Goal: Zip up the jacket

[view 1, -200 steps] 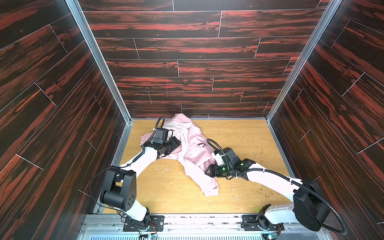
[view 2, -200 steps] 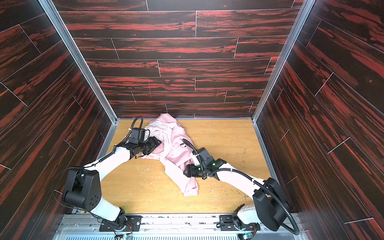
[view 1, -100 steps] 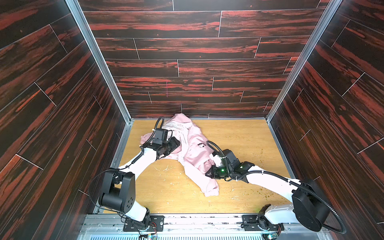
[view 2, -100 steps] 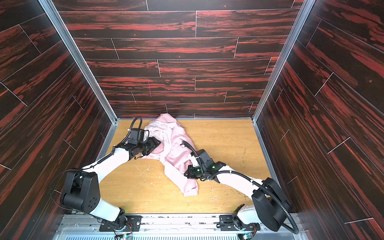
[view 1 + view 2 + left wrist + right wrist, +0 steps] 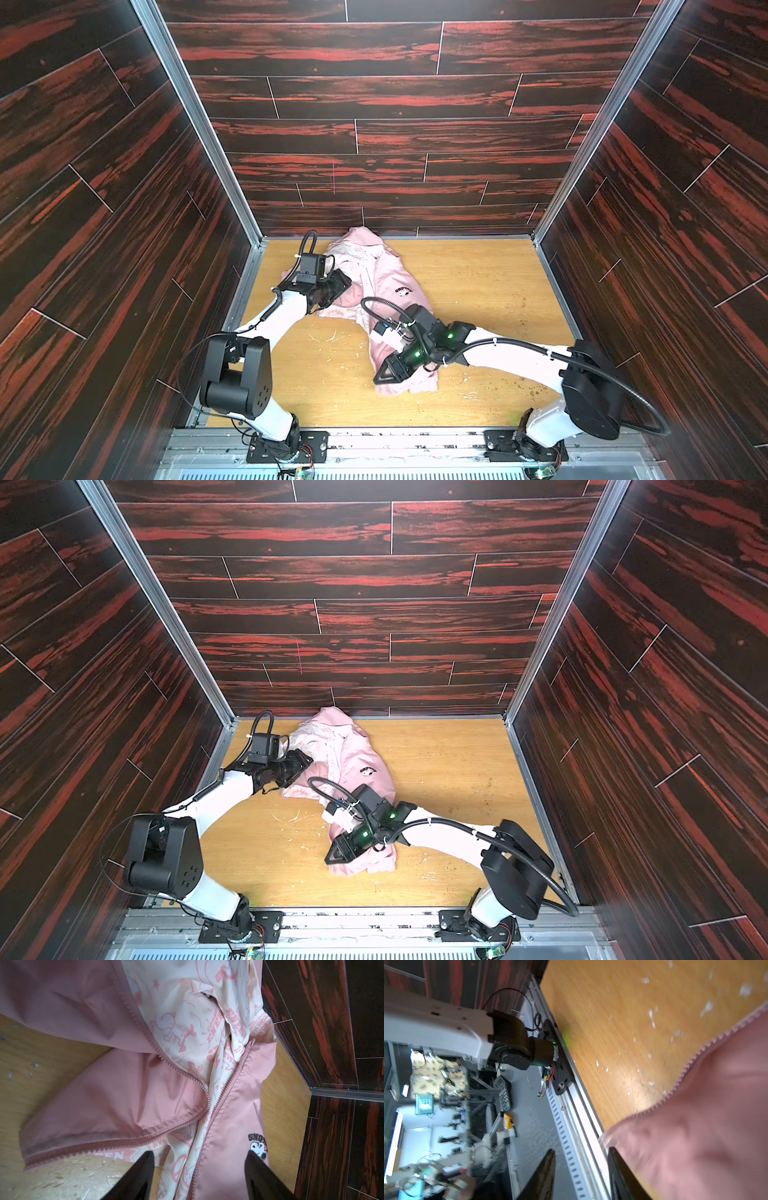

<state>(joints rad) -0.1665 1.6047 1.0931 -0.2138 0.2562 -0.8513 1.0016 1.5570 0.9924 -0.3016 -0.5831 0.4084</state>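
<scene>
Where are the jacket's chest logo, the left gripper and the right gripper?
chest logo (image 5: 256, 1146): left wrist view, on the dog's white face.
left gripper (image 5: 198, 1152): left wrist view, midway between its open fingertips.
right gripper (image 5: 581, 1149): right wrist view, midway between its fingertips.

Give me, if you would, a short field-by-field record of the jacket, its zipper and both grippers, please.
Jacket: pink, crumpled on the wooden table, printed lining showing
Zipper: unzipped, its two tooth rows apart
Logo: small, dark, on the outer chest panel
Left gripper: open, fingers over the jacket's open front
Right gripper: open, over the jacket's near end, nothing between its fingers
</scene>
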